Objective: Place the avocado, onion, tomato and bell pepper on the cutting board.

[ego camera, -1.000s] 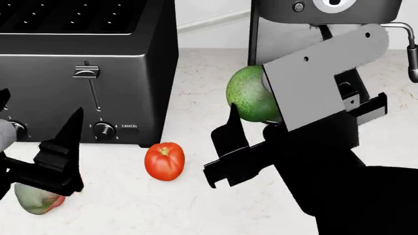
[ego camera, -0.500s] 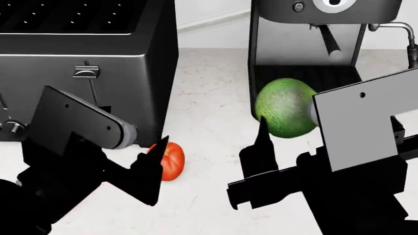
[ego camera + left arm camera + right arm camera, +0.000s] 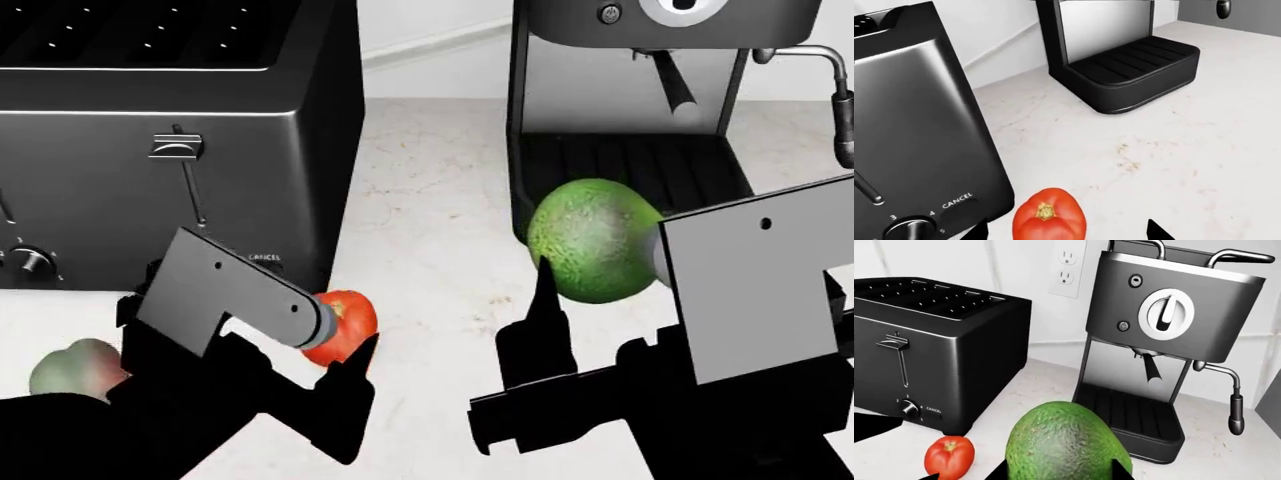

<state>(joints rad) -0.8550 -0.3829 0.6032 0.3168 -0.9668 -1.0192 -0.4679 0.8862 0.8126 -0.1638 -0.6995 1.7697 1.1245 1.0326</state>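
The right gripper (image 3: 587,300) is clamped on the avocado (image 3: 594,240), lifted off the counter. The left gripper (image 3: 1064,231) is spread wide, its fingertips flanking the tomato (image 3: 1049,217) without touching it.

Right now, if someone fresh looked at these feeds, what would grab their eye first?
The big green avocado, held off the counter in the right end effector in front of the espresso machine. Next, the red tomato on the pale counter by the black toaster, with the left end effector open around it.
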